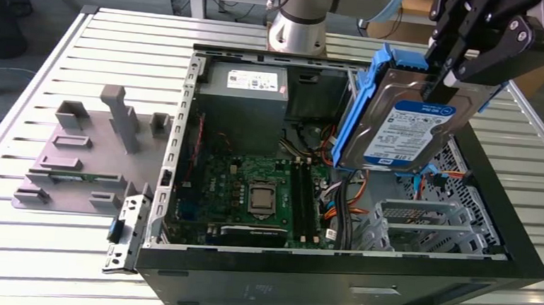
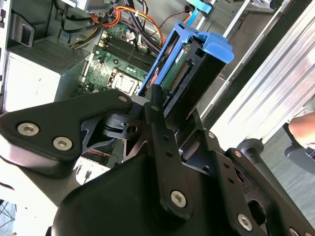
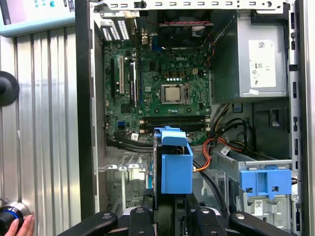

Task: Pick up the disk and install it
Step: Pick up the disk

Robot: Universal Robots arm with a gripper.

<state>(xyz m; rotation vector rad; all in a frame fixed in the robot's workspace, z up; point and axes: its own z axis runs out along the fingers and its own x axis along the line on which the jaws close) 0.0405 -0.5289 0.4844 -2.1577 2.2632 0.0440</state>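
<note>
Exterior view: gripper [image 1: 444,76], jaws closed on the upper edge of the disk [image 1: 408,136]. The disk is held on edge and slightly tilted above the open computer case [image 1: 341,266], toward the exterior view's right, with its white-and-blue printed label facing the camera and a blue carrier frame [image 1: 362,101] along its sides. Inside the case are a grey power supply box [image 1: 247,87] with a white label and a green motherboard [image 1: 250,194]. A grey fixture [image 1: 88,148] stands on the slatted table [image 1: 20,250] at the exterior view's left. Second wrist view: black fingers [image 2: 153,105] press against the disk [image 2: 184,69], whose circuit-board side shows. First wrist view: disk [image 3: 176,169] seen edge-on between the jaws, over the case interior. A separate blue bracket [image 3: 266,182] sits in the drive bay.
</note>
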